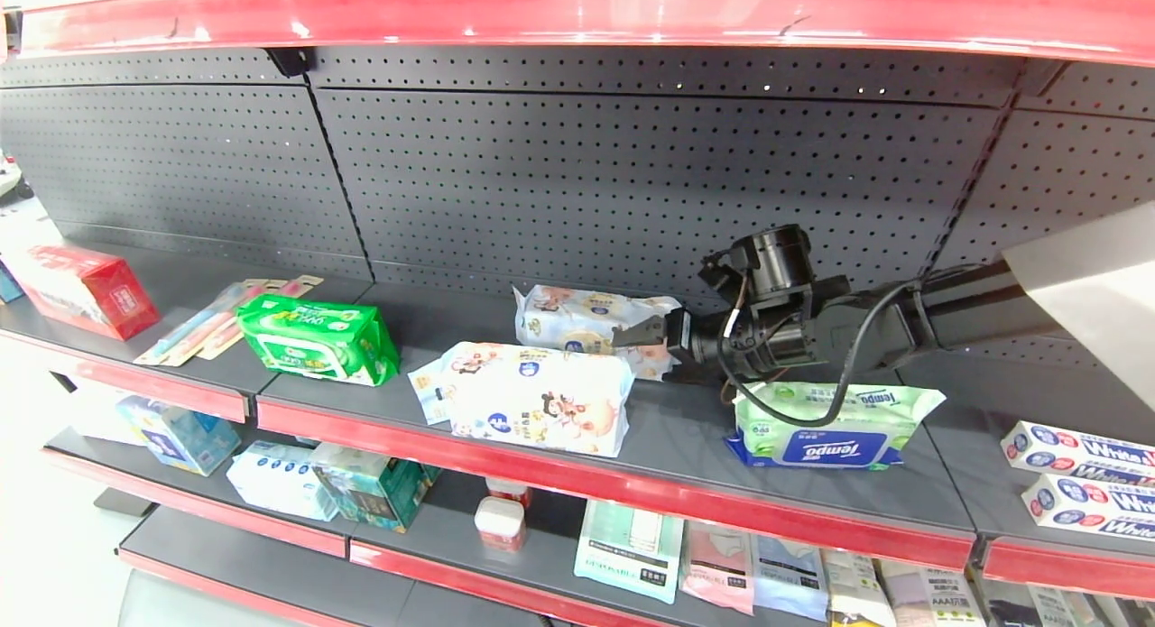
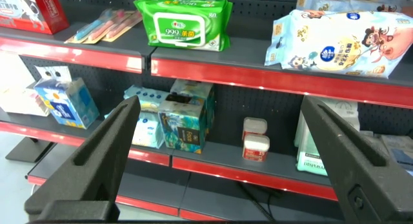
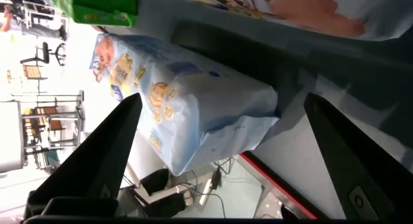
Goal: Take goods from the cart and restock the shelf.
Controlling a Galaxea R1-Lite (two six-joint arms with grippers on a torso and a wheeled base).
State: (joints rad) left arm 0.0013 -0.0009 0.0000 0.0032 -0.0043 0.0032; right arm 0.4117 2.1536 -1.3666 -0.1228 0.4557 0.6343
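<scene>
The right hand [image 1: 633, 333] is held wide open at the back of the middle shelf [image 1: 686, 428], with its fingers set either side of one end of the rear wipes pack [image 1: 577, 313]. In the right wrist view a gap is seen between the pack and the right finger, so nothing is gripped. The left hand [image 2: 219, 153] is likewise open and empty, held low in front of the shelving.

The front wipes pack [image 1: 537, 397], the largest item, lies near the shelf's front edge, just in front of the rear one. A green-and-blue wipes pack [image 1: 826, 433] lies under the right arm, and a green wipes pack [image 1: 316, 338] lies well apart to the left. Toothpaste boxes [image 1: 1083, 456] are placed at the far right, and toothbrushes [image 1: 217, 316] lie just beyond the green pack.

The rear wipes pack is judged soft and fairly light, with a slippery film wrapper that would yield and bulge when squeezed. A hold is best taken across its narrow width over the filled body. The crimped end flap should be avoided, since it would probably fold and slip. A firm closing is advised, since a loose pinch could let the pack slide out.
</scene>
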